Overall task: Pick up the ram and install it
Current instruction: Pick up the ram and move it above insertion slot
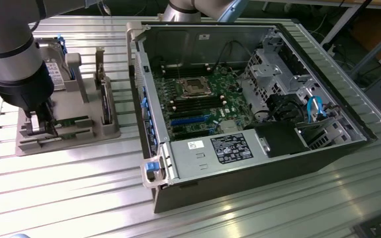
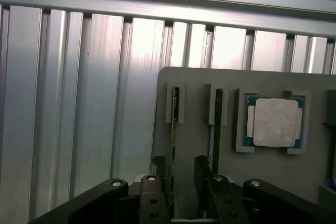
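Observation:
Two rams stand on edge in slots of a grey holder (image 2: 194, 145). In the wrist view they appear as thin green sticks, one (image 2: 174, 121) and the other (image 2: 216, 124) beside it. My gripper (image 2: 179, 170) is open, low over the holder, with its dark fingers (image 2: 157, 167) on either side of the first ram and a gap on both sides. In the exterior view the gripper (image 1: 43, 128) is down at the holder's near end on that view's left, next to the green rams (image 1: 71, 122). The open computer case (image 1: 152, 59) lies to the right, with black memory slots (image 1: 190, 105) on its motherboard.
A square silver CPU (image 2: 275, 121) sits in a pocket of the holder beside the rams. A hard drive (image 1: 55, 72) stands at the holder's far end. The case has a power supply (image 1: 223, 148) and drive cages (image 1: 273, 69). All of it rests on a ribbed aluminium table (image 1: 65, 193).

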Available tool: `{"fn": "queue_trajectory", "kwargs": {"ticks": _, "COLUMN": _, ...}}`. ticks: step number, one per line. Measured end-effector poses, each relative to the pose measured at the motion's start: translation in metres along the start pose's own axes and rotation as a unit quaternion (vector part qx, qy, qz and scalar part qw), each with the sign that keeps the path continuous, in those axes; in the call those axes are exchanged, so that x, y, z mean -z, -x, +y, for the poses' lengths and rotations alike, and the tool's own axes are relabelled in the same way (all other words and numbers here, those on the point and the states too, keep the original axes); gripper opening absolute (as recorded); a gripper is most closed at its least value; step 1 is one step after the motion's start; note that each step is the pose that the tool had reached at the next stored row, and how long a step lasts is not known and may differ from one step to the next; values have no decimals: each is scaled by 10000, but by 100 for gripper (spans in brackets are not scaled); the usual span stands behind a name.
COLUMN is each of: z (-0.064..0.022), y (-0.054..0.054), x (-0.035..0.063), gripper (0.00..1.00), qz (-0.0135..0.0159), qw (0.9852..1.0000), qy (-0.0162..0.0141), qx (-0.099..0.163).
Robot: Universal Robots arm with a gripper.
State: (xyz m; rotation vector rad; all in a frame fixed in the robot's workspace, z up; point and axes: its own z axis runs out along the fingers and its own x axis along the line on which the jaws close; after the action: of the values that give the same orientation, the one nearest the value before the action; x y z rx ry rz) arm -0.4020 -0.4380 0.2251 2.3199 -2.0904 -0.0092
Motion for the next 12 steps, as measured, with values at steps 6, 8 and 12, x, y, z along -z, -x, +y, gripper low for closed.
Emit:
{"fn": "queue_trajectory", "kwargs": {"ticks": 6, "z": 4, "y": -77, "x": -104, "gripper": 36, "qz": 12, "qw": 10000, "qy": -1, "qx": 2}}
{"fn": "queue_trajectory", "kwargs": {"ticks": 8, "z": 2, "y": -77, "x": -106, "gripper": 36, "qz": 12, "qw": 10000, "qy": -1, "qx": 2}}
{"fn": "queue_trajectory", "kwargs": {"ticks": 12, "z": -10, "y": -70, "x": -121, "gripper": 36, "qz": 13, "qw": 10000, "qy": 1, "qx": 3}}
